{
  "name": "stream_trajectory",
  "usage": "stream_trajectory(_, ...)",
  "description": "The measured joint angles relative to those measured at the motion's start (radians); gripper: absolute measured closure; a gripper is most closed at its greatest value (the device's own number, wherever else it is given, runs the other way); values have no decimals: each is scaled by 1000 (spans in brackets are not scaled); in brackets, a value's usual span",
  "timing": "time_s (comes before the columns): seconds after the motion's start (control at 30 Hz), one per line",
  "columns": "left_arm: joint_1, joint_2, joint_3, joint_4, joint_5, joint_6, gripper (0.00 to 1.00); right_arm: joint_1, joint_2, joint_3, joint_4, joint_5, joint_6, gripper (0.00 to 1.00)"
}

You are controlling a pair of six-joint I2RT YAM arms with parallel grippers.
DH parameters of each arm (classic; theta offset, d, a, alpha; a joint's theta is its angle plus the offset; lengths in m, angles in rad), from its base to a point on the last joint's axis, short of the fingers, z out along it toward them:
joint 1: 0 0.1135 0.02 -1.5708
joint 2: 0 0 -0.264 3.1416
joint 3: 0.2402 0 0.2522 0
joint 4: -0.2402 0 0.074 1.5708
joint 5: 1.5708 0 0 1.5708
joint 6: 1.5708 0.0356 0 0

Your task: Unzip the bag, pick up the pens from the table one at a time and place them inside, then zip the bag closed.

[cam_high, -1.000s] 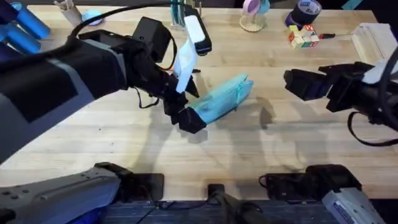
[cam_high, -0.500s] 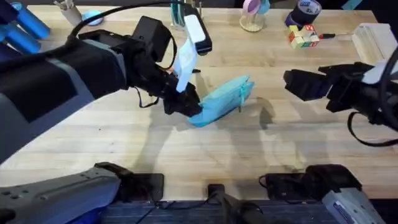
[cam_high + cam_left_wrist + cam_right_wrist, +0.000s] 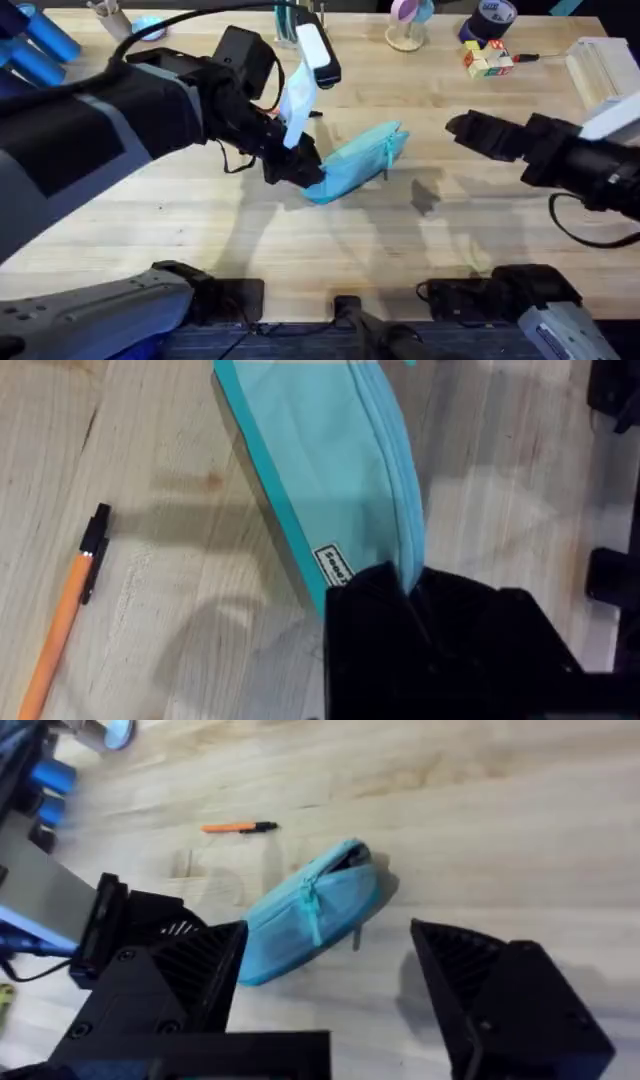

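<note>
Left end effector (image 3: 300,170) pinches turquoise bag (image 3: 360,160), tilted.

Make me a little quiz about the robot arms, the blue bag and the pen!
1. True or false: the left gripper is shut on one end of the bag.
2. Which colour is the pen on the table? A green, B orange, C purple.
3. Fill in: the right gripper is ____, holding nothing.

Key: 1 true. 2 B. 3 open.
</note>
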Motion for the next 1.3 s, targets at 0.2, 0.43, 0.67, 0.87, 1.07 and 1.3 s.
stream_trajectory(0.2,0,0,0,0,0,0,958,0,0,0,-57,-16,79,5)
stream_trajectory(0.43,0,0,0,0,0,0,958,0,28,0,-80,-46,100,4)
stream_trajectory(0.67,0,0,0,0,0,0,958,18,134,0,-79,-105,108,5)
stream_trajectory(0.87,0,0,0,0,0,0,958,75,254,0,-46,-119,111,5)
stream_trajectory(1.07,0,0,0,0,0,0,958,157,385,0,57,-119,107,5)
stream_trajectory(1.3,0,0,0,0,0,0,958,205,535,0,196,-112,107,4)
